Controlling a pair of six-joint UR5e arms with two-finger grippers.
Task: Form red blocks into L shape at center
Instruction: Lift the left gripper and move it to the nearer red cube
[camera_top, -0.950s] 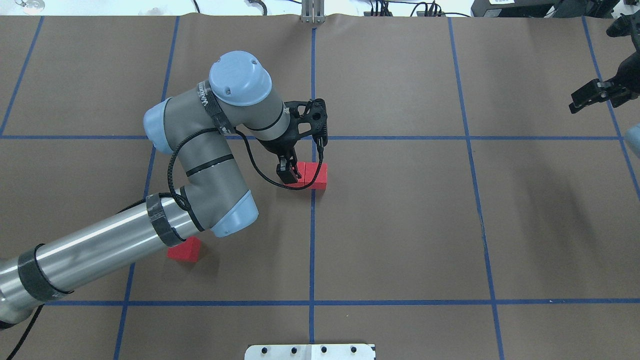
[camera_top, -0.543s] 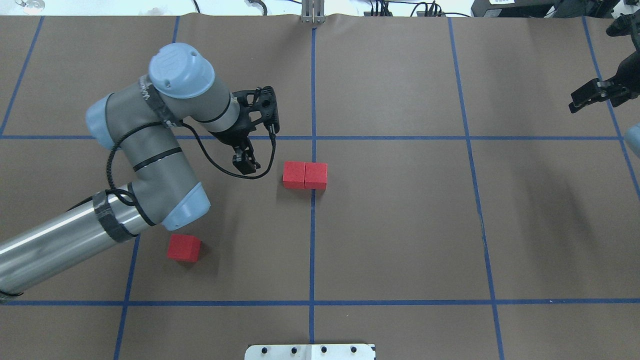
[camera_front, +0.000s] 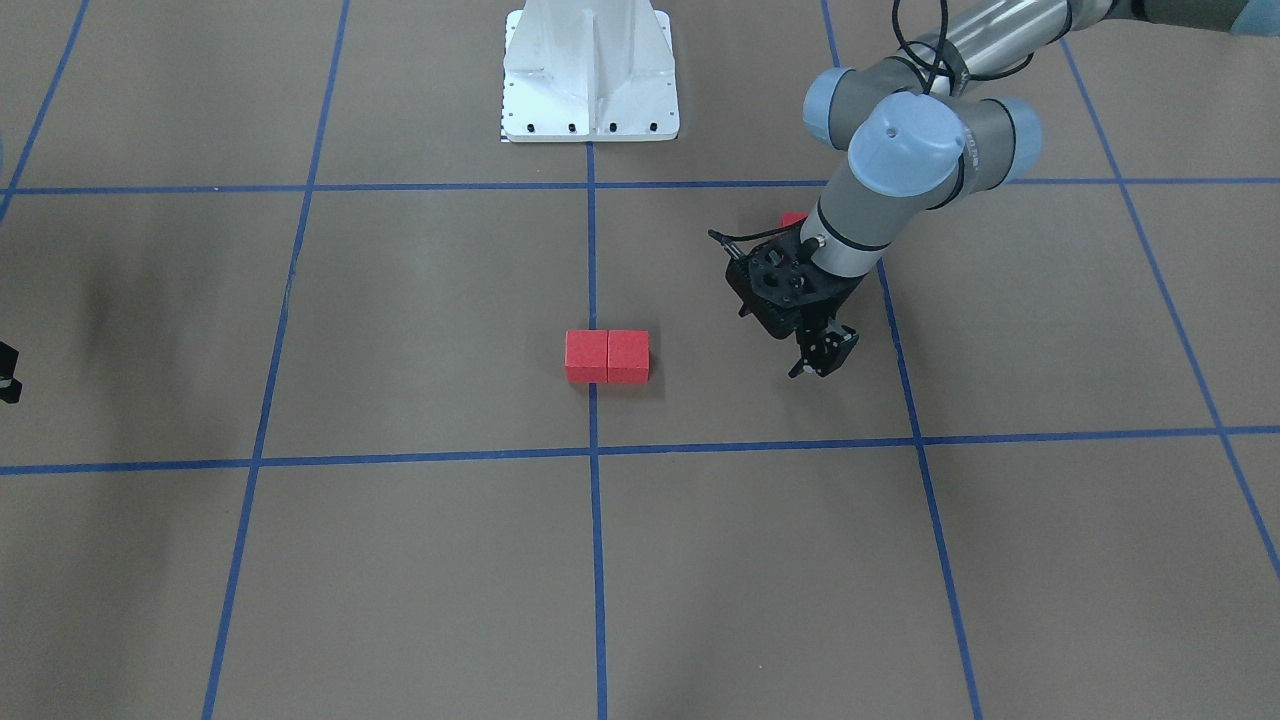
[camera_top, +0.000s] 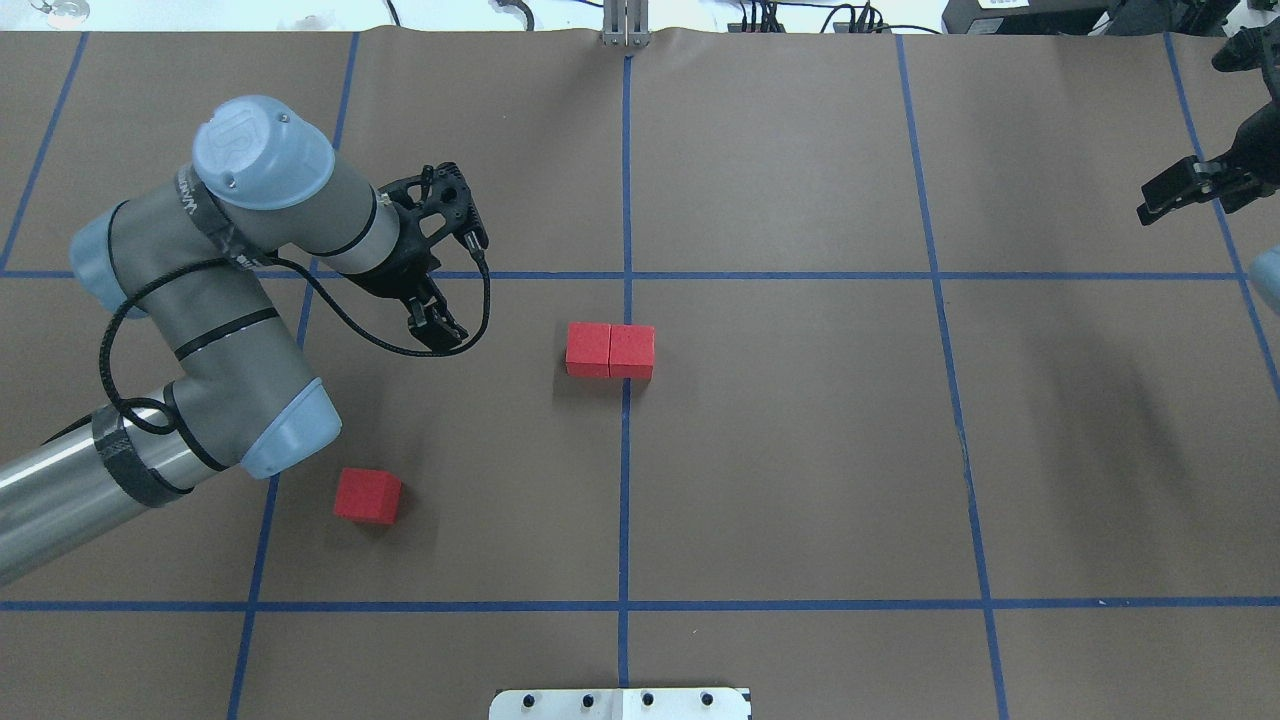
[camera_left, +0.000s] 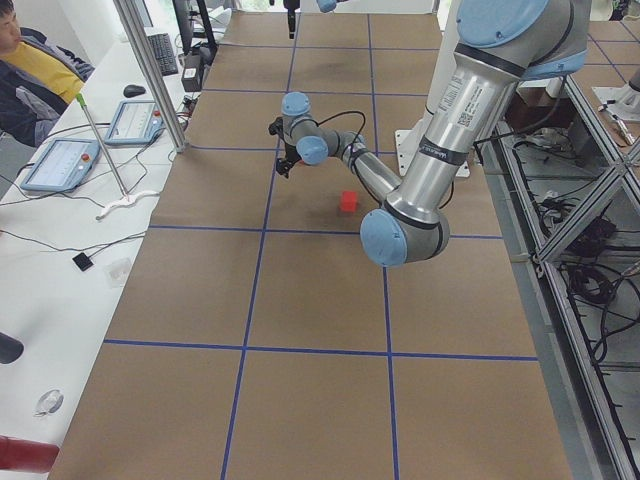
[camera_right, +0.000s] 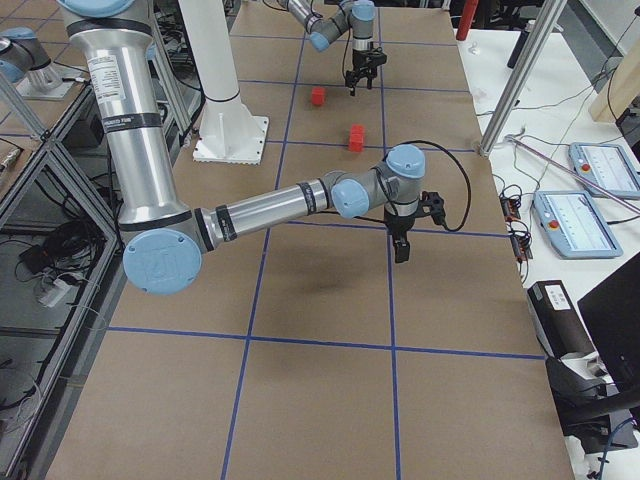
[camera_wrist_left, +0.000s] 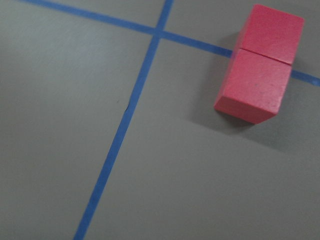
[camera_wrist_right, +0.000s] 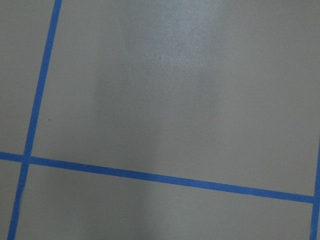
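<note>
Near the left gripper (camera_top: 437, 328) lie two red blocks (camera_top: 610, 350).

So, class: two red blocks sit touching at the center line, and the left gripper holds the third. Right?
No. The left gripper holds nothing; the third red block lies alone on the table, as the overhead view shows. The touching pair at the center line is correct.

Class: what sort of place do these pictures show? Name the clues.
Probably a robotics lab: the left arm and right arm stand at a table gridded with blue tape, with touchscreen pendants and an operator alongside.
</note>
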